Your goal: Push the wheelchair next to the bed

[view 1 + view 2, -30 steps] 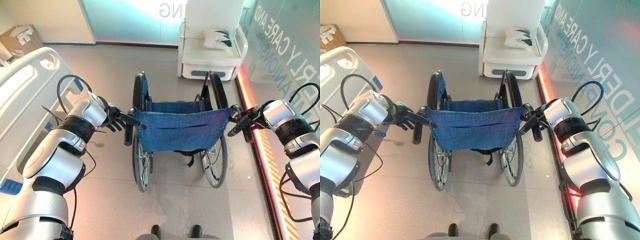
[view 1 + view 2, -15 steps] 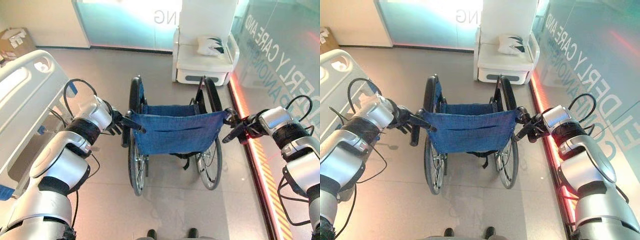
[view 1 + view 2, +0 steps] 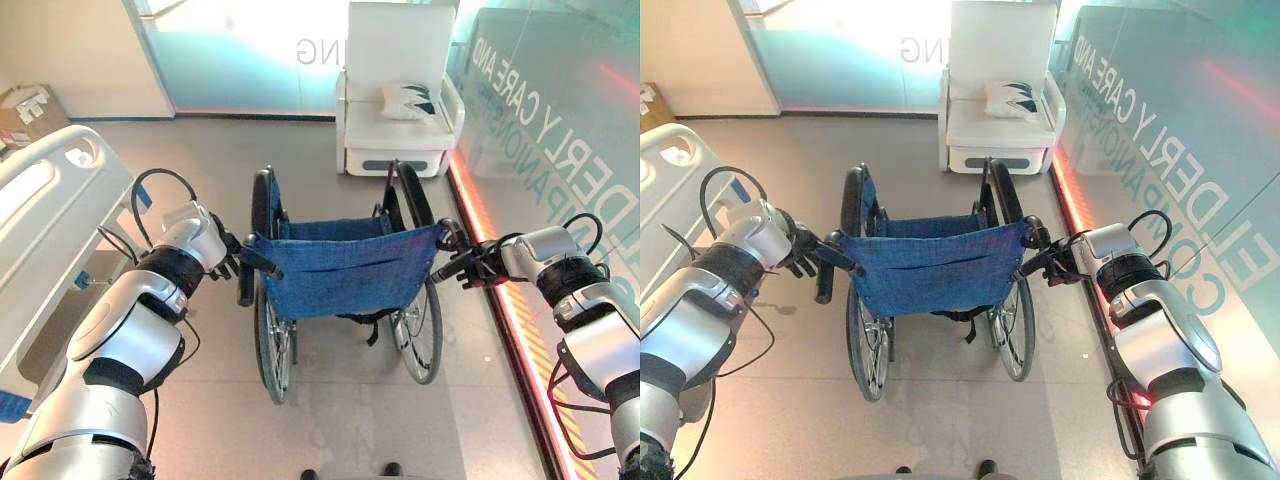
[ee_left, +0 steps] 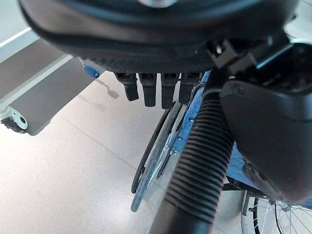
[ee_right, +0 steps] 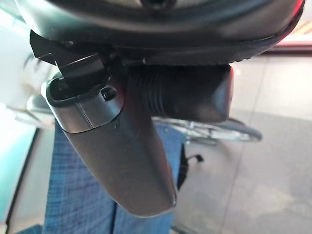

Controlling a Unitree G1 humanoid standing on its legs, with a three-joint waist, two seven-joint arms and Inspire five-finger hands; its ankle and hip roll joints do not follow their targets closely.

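The wheelchair, with a blue cloth back and black wheels, stands in front of me, seen from behind. My left hand is open at its left push handle, whose ribbed black grip lies between my thumb and fingers. On the other side, my right hand is open at the right push handle, with the thumb lying over it. The white bed stands to the left of the wheelchair, its side rail toward me.
A white armchair with a pillow stands ahead against the glass wall. A glass partition with a red floor strip runs along the right. A cardboard box sits at the far left. Open floor lies between the bed and the wheelchair.
The whole view has shifted, so the camera moved. Both hands have stayed on the handles. The wheelchair looks about as far ahead as before, with the arms stretched about the same.
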